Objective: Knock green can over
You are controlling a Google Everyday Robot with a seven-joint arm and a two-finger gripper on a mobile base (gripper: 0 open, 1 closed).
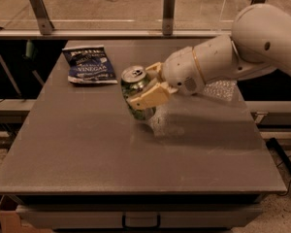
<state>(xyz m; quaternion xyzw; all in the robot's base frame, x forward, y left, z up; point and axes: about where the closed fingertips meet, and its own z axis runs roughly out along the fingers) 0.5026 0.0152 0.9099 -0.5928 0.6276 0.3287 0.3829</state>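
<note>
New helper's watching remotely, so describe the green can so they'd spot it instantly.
Find the grey table, then look right of the blue chip bag. The green can tilts there, gripped by the cream tool, the only silver-topped cylinder.
</note>
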